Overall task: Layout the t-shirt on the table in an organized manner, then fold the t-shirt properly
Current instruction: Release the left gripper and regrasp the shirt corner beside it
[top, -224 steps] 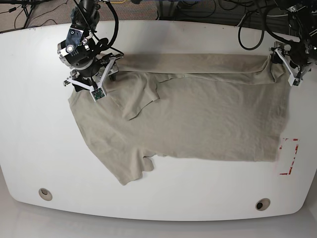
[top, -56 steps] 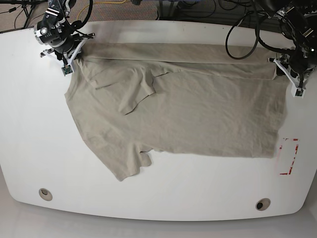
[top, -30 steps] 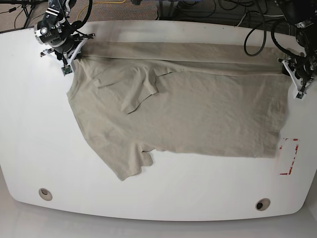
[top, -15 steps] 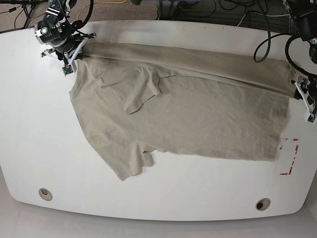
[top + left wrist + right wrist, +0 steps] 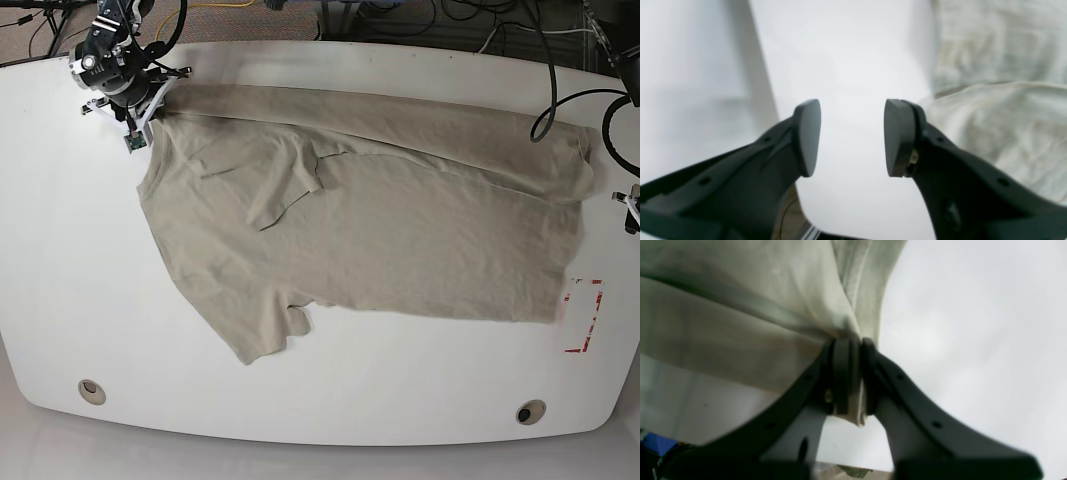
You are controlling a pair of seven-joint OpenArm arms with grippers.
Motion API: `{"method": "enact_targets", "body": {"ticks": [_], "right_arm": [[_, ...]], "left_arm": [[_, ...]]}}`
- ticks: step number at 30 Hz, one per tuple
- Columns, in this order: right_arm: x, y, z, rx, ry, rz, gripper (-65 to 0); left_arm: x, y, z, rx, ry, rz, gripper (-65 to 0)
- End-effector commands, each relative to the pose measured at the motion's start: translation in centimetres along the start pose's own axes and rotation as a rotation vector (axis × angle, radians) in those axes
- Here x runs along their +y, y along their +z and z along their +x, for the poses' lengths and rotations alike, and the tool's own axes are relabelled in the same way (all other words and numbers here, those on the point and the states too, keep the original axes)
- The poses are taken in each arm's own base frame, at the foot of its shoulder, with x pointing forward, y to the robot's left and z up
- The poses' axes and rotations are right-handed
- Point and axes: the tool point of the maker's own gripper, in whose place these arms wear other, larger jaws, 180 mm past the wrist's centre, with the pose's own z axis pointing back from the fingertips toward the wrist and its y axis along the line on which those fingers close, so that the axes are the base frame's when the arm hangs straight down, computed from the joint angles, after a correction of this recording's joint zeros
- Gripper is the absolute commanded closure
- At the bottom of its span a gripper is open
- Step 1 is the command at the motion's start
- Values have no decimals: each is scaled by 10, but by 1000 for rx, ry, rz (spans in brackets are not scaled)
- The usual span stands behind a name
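The right tool (image 5: 850,373) is pinching a bunched fold of the t-shirt (image 5: 370,230), with its fingers (image 5: 841,373) standing nearly together and the cloth edge (image 5: 858,403) showing between them. In the base view this tool (image 5: 135,110) is sitting at the far left corner of the worktop (image 5: 60,280), at the garment's upper left corner.

The left tool (image 5: 851,136) is standing about half open, with nothing between its pads (image 5: 806,136). Only bare worktop (image 5: 846,66) is showing in the gap. The shirt fabric (image 5: 1000,100) is lying just beside its right-hand pad (image 5: 895,136). In the base view only a small part of this tool (image 5: 632,205) is showing at the right edge, apart from the garment's right end.

The t-shirt is lying spread across the middle of the worktop, with a folded band along its far edge and one sleeve (image 5: 265,335) pointing toward the near side. A red-tape mark (image 5: 585,315) is lying near its right lower corner. Two grey grommet holes (image 5: 92,390) are sitting along the near edge.
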Motion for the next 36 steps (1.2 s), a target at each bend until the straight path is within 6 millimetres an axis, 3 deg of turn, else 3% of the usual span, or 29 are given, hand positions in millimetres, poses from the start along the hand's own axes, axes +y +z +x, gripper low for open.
{"method": "enact_targets", "body": {"ticks": [1, 3, 6, 9, 12, 19, 32, 36], "right_arm": [[-6, 5, 8, -28, 9, -17, -59], [-6, 5, 8, -28, 9, -17, -59], [-6, 4, 9, -29, 8, -16, -59], [-6, 4, 9, -31, 8, -17, -59], [-6, 4, 9, -31, 8, -17, -59], [-6, 4, 10, -34, 8, -17, -59], [-11, 5, 9, -27, 17, -29, -59], [-24, 9, 5, -21, 2, -62, -59]], "left_arm": [[13, 13, 15, -45, -16, 39, -282], [9, 13, 9, -19, -23, 37, -282], [-12, 6, -10, 45, -17, -5, -282], [-30, 8, -5, 34, -25, -18, -282], [-61, 6, -16, 38, -33, -60, -281], [-111, 7, -32, 28, 0, -127, -281], [-140, -17, -97, 141, 21, -165, -281], [-144, -22, -108, 152, 31, -180, -281]]}}
